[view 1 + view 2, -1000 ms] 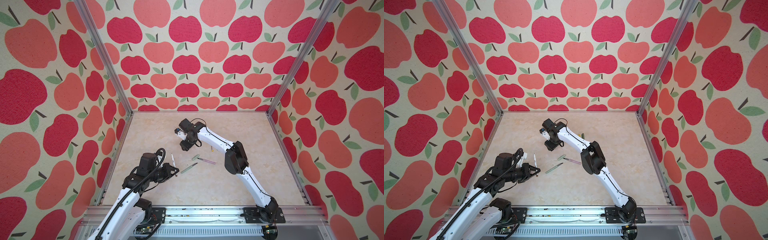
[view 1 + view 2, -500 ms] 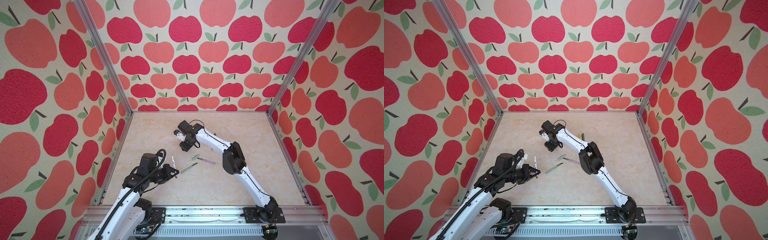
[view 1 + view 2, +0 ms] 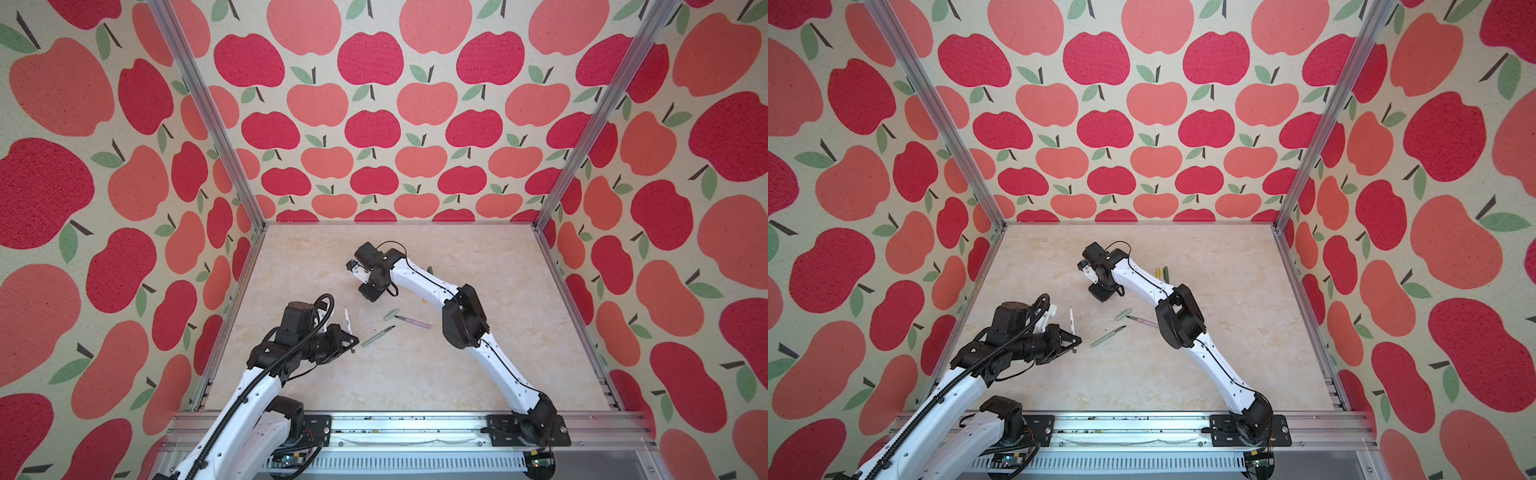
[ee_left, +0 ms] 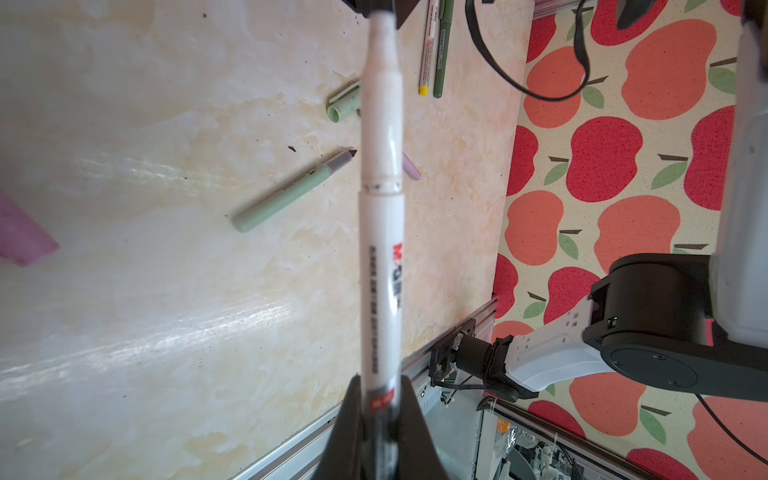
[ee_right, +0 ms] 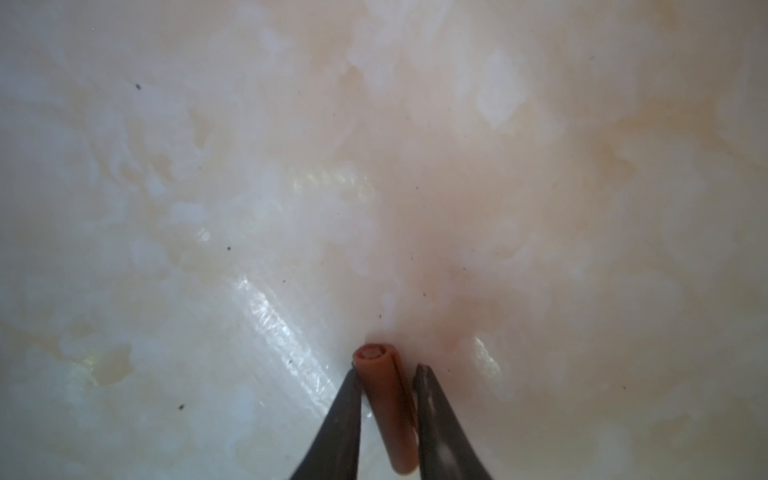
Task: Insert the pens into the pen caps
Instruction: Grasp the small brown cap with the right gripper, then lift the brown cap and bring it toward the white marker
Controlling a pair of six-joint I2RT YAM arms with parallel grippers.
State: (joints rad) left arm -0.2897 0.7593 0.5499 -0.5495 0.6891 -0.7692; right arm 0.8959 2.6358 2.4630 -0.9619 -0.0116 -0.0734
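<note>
My left gripper is pinched shut on the white pen near its dark end. The barrel's red and black print is too blurred to read. The brown cap lies on the table between my right gripper's fingers. One finger touches it (whether the other presses, I cannot tell). The pale green cap lies on its side, mouth empty, near the pale green pen.

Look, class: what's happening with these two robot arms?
The left arm holds a white pen in shut jaws. The right arm's jaws sit either side of a brown cap on the table; a firm grip isn't clear yet. A pale green pen and a pink pen lie uncapped nearby.
</note>
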